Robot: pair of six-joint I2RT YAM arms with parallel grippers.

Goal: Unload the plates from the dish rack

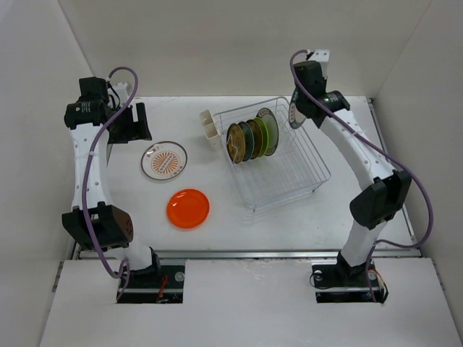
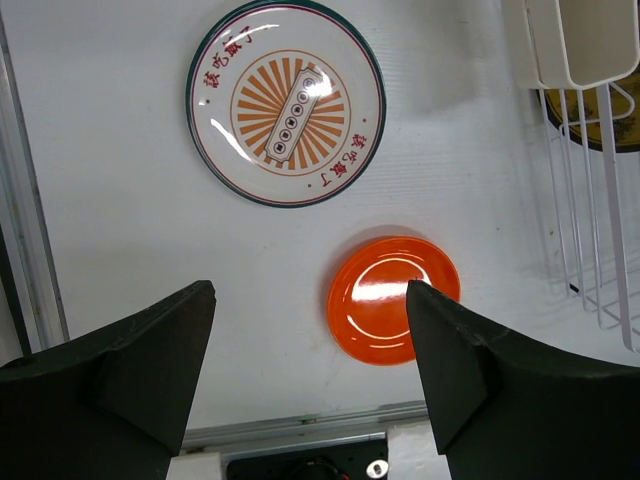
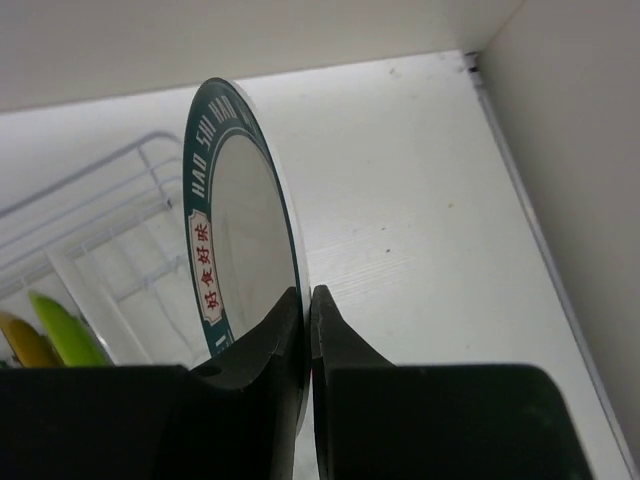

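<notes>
One broad white counter (image 1: 239,224) carries a rectangular white wire dish rack (image 1: 304,165) at centre right, with a small white cutlery cup (image 1: 209,127) on its left side. Upright in the rack's slots stands a row of round plates, among them an amber-yellow patterned plate (image 1: 235,143), a dark green plate (image 1: 248,139) and a lime green plate (image 1: 270,134). Left of the rack, a white plate with an orange sunburst pattern (image 1: 164,160) lies flat on the counter, and a smaller orange-red plate (image 1: 188,208) lies flat nearer the arm bases. The right gripper (image 3: 306,300) is closed on the rim of a white plate with a teal rim (image 3: 240,230), held on edge above the rack's far right corner. The left gripper (image 2: 310,292) hangs wide open and empty over the counter's far left, both flat plates below it.
</notes>
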